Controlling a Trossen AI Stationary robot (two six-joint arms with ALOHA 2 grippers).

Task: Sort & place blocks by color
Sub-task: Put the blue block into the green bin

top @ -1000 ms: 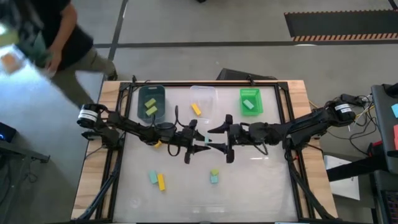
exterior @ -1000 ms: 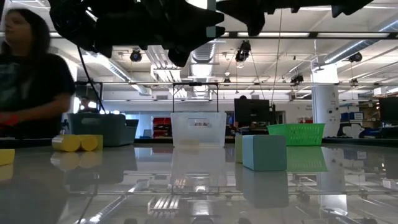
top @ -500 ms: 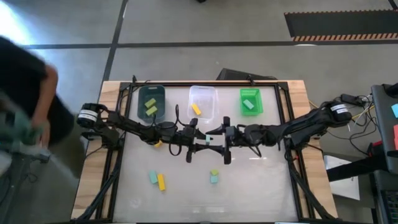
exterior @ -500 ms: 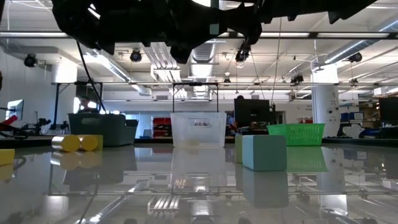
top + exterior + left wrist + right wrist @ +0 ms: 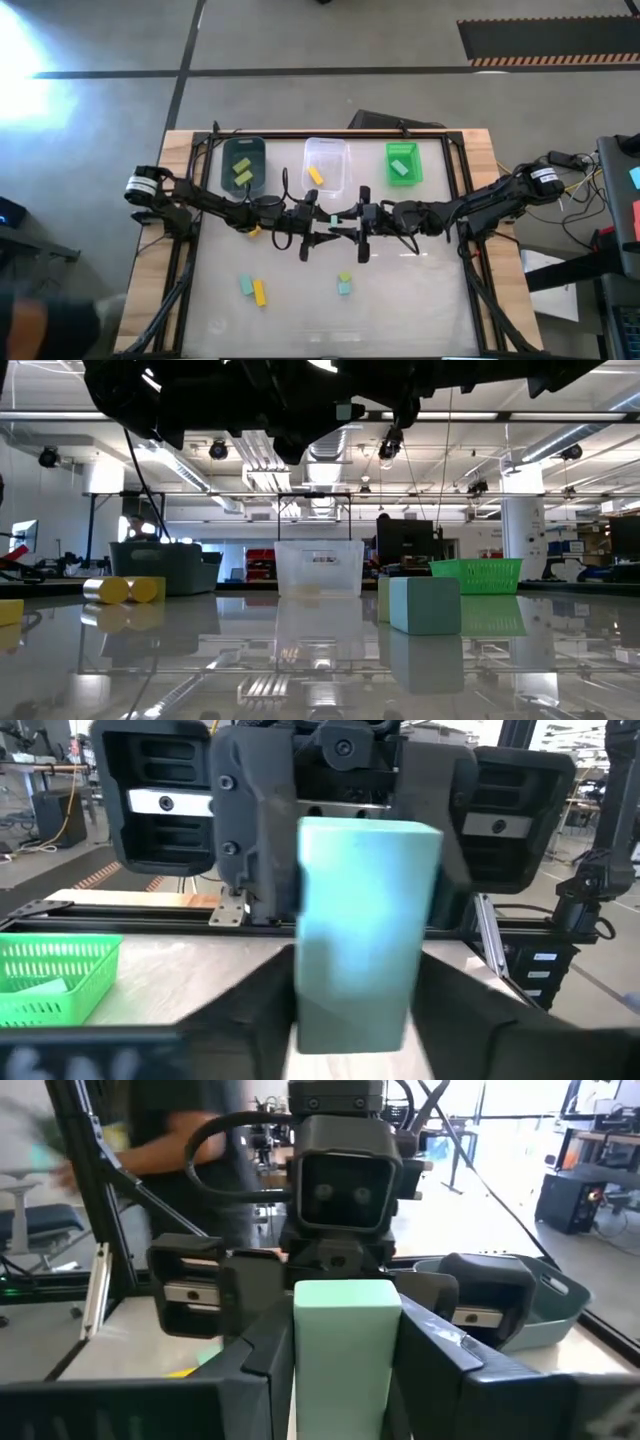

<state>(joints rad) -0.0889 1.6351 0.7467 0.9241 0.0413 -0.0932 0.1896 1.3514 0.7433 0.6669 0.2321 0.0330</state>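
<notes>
A teal-mint block (image 5: 336, 220) hangs above the middle of the table between my two grippers, which face each other tip to tip. My left gripper (image 5: 320, 222) reaches in from the table's left and my right gripper (image 5: 352, 222) from its right; the right is shut on the block and the left is opening. The block fills the left wrist view (image 5: 365, 920) and the right wrist view (image 5: 345, 1350), standing upright in both. In the low view it is a small teal patch (image 5: 348, 408) among the dark arms overhead. My left gripper has the block's lower part (image 5: 305, 1010) between its two fingers, which lie level and come from the table's left. The block stands upright, lifted clear of the table. My right gripper pinches the block's two side faces (image 5: 300, 1370) between its two fingers, level, from the table's right. The block rises upright above the fingers, clear of the table.
Along the far edge stand a dark teal bin (image 5: 244, 165), a clear bin (image 5: 326, 165) and a green bin (image 5: 403, 163), each with blocks inside. Loose blocks lie near front: a teal and a yellow one (image 5: 252, 289), a yellow-green and a teal one (image 5: 344, 283). A yellow piece (image 5: 254, 232) lies under the left arm.
My right gripper has gone toward the table's left, up to the block in my left gripper, and its wide-open fingers have shut on the block. My left gripper has stayed in place. A person beyond the table's far left corner has moved to its near left corner.
</notes>
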